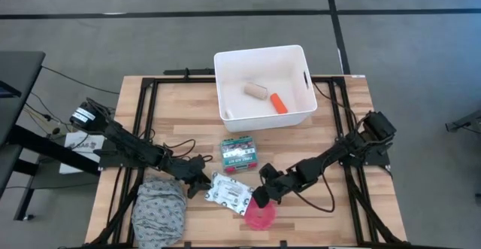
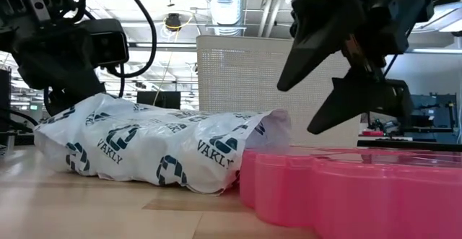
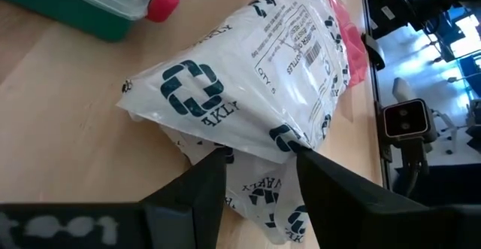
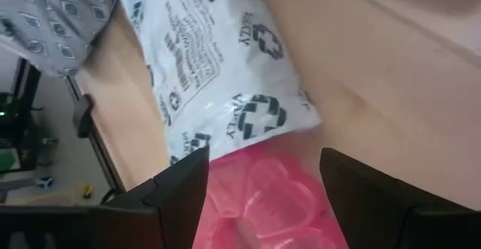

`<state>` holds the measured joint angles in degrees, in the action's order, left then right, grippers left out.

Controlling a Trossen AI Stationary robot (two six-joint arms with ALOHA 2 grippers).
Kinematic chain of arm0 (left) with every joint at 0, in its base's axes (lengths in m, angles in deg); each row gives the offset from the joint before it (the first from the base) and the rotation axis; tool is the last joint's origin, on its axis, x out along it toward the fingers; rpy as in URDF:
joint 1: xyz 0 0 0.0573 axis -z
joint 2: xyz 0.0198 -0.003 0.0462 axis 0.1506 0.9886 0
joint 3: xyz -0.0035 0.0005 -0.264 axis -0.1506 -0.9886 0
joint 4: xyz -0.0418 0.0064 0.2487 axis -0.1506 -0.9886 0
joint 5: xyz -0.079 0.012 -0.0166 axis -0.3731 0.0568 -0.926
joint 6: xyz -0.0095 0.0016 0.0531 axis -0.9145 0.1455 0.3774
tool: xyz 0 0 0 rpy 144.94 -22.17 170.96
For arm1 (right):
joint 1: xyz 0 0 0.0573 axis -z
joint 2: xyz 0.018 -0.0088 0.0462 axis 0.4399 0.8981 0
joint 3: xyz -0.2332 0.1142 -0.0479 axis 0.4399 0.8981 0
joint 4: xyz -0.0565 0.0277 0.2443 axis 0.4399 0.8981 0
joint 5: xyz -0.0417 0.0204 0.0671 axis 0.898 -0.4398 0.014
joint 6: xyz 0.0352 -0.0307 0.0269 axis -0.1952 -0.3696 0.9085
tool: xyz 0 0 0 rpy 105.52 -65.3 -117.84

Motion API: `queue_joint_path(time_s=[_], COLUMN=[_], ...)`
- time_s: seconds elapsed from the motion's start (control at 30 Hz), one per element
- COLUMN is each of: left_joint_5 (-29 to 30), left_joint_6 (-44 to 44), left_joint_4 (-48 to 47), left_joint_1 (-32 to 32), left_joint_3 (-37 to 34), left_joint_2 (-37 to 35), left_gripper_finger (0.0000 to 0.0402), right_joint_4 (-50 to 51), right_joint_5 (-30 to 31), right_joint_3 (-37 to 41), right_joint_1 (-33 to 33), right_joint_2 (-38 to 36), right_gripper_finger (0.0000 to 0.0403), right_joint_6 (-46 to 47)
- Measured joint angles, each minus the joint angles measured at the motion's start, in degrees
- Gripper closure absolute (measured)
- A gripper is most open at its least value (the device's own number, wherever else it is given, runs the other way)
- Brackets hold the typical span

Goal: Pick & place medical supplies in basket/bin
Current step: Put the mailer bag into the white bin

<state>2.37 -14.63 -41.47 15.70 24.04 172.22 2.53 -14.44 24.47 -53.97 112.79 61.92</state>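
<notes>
The white packet with dark print (image 1: 229, 195) lies flat on the table, near the front edge. The pink round disc (image 1: 261, 217) lies partly under the packet's right end. My left gripper (image 1: 201, 185) is open at the packet's left end (image 3: 259, 196), with one finger on either side of it. My right gripper (image 1: 261, 196) is open just above the pink disc (image 4: 259, 196) and clear of it in the low view (image 2: 296, 109). The green-and-red box (image 1: 239, 153) lies behind the packet. The white tub (image 1: 225, 68) holds a beige roll (image 1: 255, 91) and an orange tube (image 1: 278, 102). My left gripper has its two fingers (image 3: 199, 196) on either side of the packet's left end, coming in low from the table's left. I cannot tell whether they touch it. The packet lies on the table.
A grey patterned cloth bundle (image 1: 159, 211) lies at the front left, beside my left arm. The tub stands at the table's far edge, in the middle. Bare wood shows at the table's right and far left.
</notes>
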Motion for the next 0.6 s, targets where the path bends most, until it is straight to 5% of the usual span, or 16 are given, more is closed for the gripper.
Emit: queue_joint_path(time_s=[0.6], left_joint_5=[0.59], left_joint_6=[-0.32], left_joint_4=[0.84], left_joint_1=[0.02], left_joint_3=[0.00], left_joint_2=[0.00], left_gripper_finger=[0.0250], right_joint_4=[-4.98], right_joint_5=[0.05], right_joint_3=[0.12], right_joint_1=[1.66], right_joint_2=[2.80], right_gripper_finger=[0.0155], right_joint_6=[0.93])
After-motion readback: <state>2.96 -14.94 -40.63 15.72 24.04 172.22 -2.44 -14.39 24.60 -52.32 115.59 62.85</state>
